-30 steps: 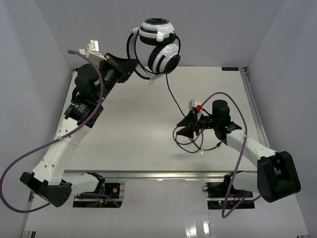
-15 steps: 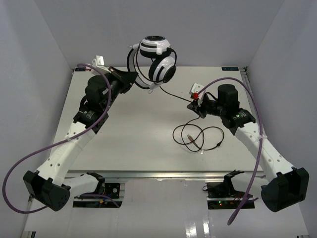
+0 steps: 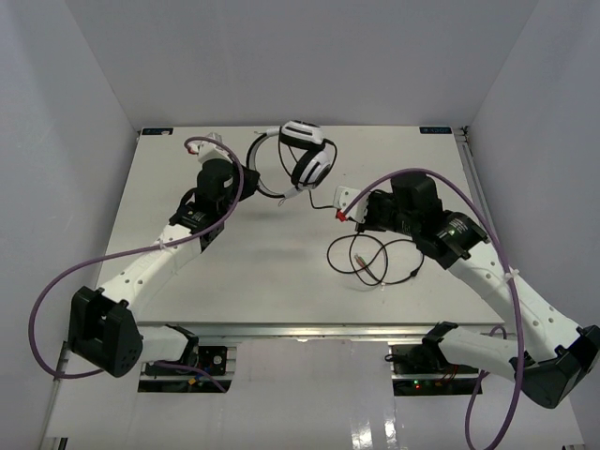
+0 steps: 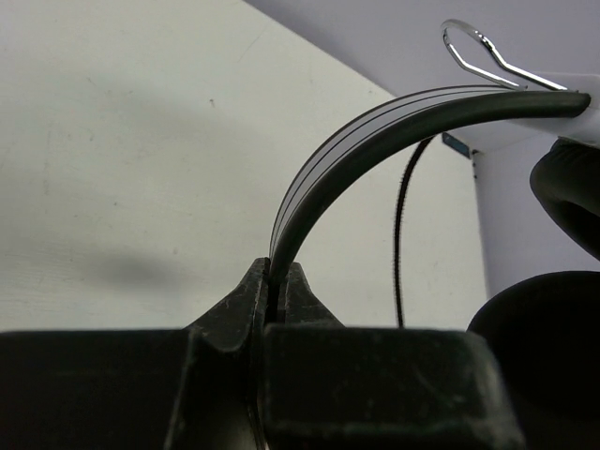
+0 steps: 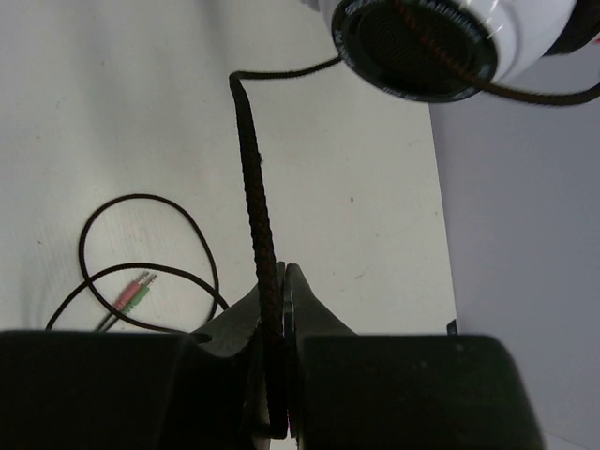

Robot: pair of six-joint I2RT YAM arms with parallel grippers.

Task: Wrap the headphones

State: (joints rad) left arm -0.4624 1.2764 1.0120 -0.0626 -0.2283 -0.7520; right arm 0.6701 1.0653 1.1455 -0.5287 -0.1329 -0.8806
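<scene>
Headphones (image 3: 307, 159) held by both grippers.
Headband (image 4: 375, 141) pinched in closed left gripper (image 4: 277, 291); cord (image 5: 251, 169) clamped in closed right gripper (image 5: 278, 281), earcup (image 5: 422, 42) just ahead.

Nothing here can be read outright. What looks like pale lettering runs around the dark ring on one ear cup of the headphones (image 5: 417, 42) in the right wrist view, but it is too blurred to make out. A small dark label (image 3: 434, 129) sits at the far edge of the table (image 3: 281, 272). The left wrist view also catches that label (image 4: 455, 142), only as a bluish patch, and its print is too small to read.
</scene>
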